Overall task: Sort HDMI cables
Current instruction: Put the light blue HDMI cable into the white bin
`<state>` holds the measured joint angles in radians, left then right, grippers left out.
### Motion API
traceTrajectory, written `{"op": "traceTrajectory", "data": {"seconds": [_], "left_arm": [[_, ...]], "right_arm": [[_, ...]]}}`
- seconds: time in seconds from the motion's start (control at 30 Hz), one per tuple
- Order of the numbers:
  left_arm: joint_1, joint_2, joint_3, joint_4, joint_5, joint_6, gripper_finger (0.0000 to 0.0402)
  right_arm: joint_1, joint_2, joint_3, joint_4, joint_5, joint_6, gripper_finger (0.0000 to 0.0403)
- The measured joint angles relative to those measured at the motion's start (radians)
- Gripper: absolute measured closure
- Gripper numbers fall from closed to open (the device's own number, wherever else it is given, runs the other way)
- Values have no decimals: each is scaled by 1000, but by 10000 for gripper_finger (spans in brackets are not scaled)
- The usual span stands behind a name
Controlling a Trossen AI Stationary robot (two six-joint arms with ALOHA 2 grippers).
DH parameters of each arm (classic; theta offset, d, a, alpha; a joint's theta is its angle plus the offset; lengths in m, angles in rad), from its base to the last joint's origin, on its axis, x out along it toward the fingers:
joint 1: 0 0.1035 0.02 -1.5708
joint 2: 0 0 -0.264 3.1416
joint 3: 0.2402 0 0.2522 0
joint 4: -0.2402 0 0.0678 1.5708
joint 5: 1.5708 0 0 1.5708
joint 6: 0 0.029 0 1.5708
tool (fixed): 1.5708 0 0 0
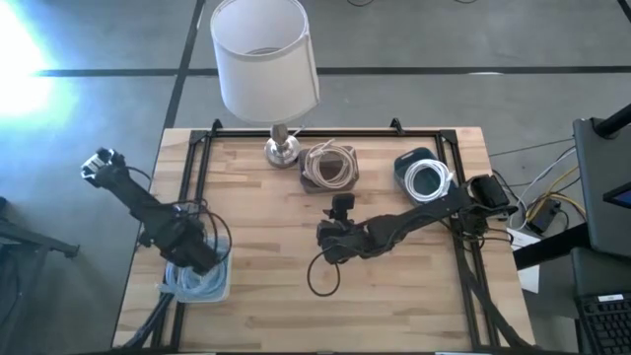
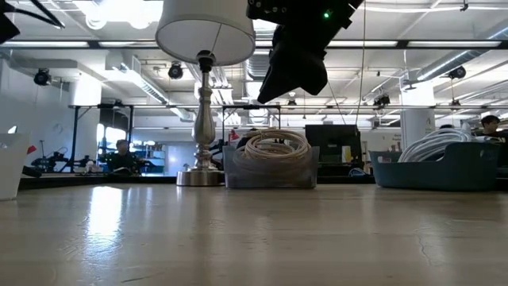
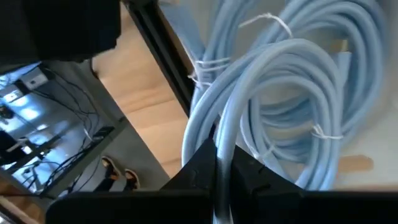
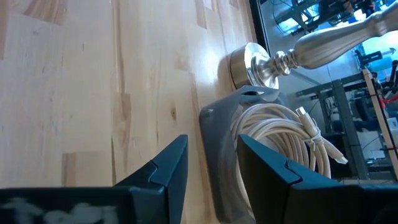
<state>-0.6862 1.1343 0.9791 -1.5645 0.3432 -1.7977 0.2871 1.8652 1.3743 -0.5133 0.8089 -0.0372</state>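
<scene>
Several light blue HDMI cable coils [image 3: 292,93] lie in a pale bin [image 1: 219,288] at the table's near left. My left gripper [image 1: 202,261] is down over this bin, shut on a strand of one coil. Beige coils [image 1: 330,166] fill a grey bin [image 4: 221,143] at the far middle. White coils [image 1: 429,180] lie in a blue bin [image 1: 404,163] at the far right. My right gripper [image 4: 211,149] is open and empty above the table's middle [image 1: 335,232], with the beige bin ahead of its fingers. My left gripper pinches one loop strand of a light blue coil [image 3: 225,127] between its two shut fingers, which come from above. The strand runs up out of the fingertips into the coil. The coil lies among the other blue coils in the bin; I cannot tell whether it is lifted.
A table lamp with a white shade [image 1: 264,54] and metal base [image 1: 281,150] stands at the far edge, left of the beige bin. A black frame rail [image 1: 325,131] runs around the tabletop. Bare wood [image 1: 266,227] lies between the two arms.
</scene>
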Motion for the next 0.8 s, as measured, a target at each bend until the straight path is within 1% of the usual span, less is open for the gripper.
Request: {"op": "traceTrajectory", "data": {"seconds": [0.13,0.23,0.4,0.47,0.6,0.8], "left_arm": [[1,19,-17,43,-1,-2,378],[1,30,9,80,-26,-5,371],[1,51,41,82,-200,0,370],[2,60,29,87,-202,20,371],[1,81,-7,92,-163,32,368],[1,108,-50,116,-162,97,359]], "right_arm": [[-1,0,0,2,0,0,268],[-6,0,0,4,0,0,264],[-18,0,0,4,-1,16,266],[-21,0,0,4,-6,23,269],[-20,0,-1,3,-9,26,276],[-20,0,-4,2,-9,18,282]]}}
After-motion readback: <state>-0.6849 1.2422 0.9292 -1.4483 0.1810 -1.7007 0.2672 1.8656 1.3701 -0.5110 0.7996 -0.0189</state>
